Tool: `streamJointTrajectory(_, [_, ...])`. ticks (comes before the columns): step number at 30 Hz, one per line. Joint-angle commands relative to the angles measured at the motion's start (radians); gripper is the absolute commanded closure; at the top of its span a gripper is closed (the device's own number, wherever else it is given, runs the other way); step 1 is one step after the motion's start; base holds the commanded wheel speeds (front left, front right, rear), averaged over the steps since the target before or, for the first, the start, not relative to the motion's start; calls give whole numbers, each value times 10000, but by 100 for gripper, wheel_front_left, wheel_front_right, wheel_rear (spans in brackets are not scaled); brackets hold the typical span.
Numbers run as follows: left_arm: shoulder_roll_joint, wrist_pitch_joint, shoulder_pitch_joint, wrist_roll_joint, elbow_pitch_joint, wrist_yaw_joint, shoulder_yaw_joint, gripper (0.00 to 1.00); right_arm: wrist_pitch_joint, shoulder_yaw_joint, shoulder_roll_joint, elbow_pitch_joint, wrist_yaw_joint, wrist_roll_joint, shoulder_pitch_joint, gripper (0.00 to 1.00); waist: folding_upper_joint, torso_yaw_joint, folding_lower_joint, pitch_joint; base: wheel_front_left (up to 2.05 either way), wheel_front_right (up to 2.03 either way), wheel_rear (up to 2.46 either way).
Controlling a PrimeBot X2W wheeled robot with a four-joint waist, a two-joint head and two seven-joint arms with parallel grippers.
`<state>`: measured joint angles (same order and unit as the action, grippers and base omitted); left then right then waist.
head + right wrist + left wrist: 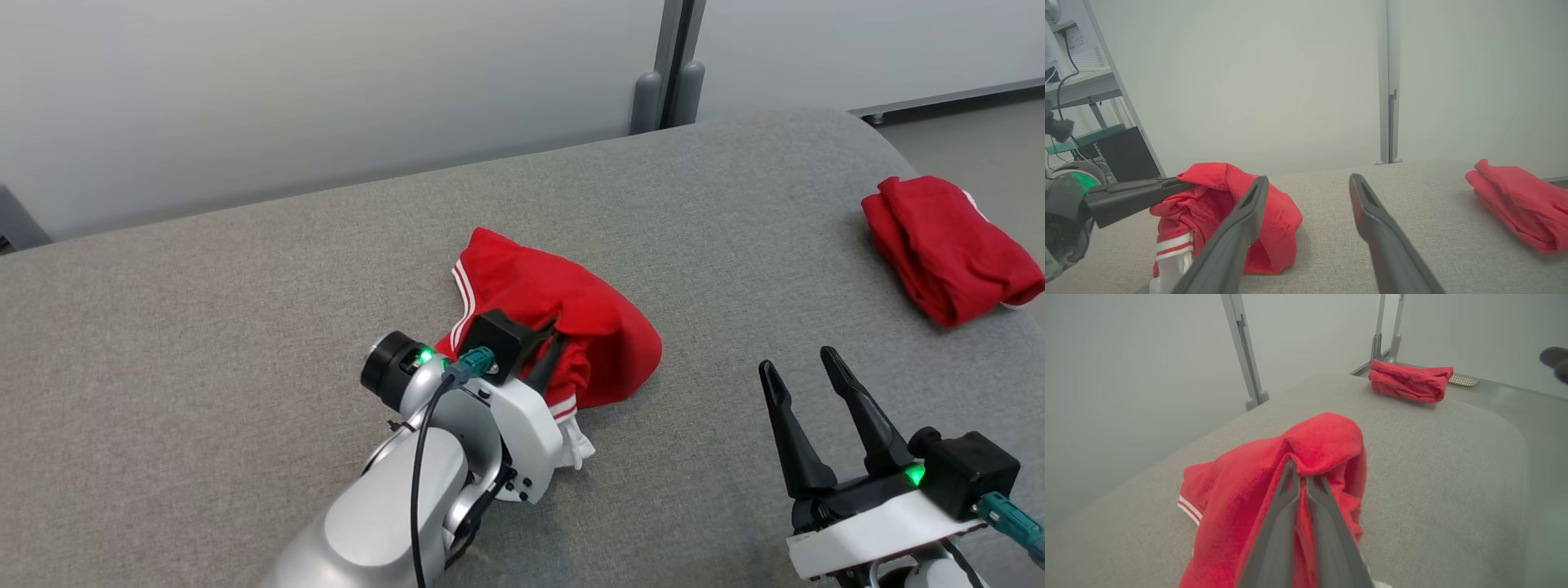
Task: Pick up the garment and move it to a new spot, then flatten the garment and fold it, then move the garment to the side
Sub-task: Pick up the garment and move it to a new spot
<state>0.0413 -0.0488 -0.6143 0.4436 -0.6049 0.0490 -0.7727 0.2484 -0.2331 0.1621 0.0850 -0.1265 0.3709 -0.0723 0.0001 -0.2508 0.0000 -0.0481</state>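
Garment [563, 302] pinched by left tool [1301, 477]; red bundle [947, 245] well apart, rightward.

This looked like a robotics lab or test cell rather than a home. Plain pale partition panels [326, 82] on grey metal posts [669, 73] closed in a grey fabric-covered tabletop [245, 327]. Off to one side stood a metal shelf rack [1081, 85] with a black box [1126, 153] beneath it.
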Motion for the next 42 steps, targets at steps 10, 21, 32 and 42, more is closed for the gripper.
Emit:
streamJointTrajectory(10, [91, -651, -518, 1881, -36, 267, -2029, 93, 134, -198, -50, -197, -42, 27, -588, 0, -1, 125, 0, -650, 0, 0, 0])
streamJointTrajectory(21, [90, -1839, -835, 3170, -318, 903, -2422, 0, 134, -207, -17, -91, -42, 42, -494, 0, -1, 443, 0, -423, 0, 0, 0])
streamJointTrajectory(32, [539, -2125, 207, 2889, 1042, 1555, -747, 0, 134, -204, 79, -150, -42, -6, -125, 0, -1, 1368, 0, 290, 0, 0, 0])
streamJointTrajectory(42, [1314, -2128, 2491, 1788, 3576, 2207, 1366, 0, 134, -64, 34, -235, -42, -143, 207, 0, -1, 2247, 0, 729, 0, 0, 0])
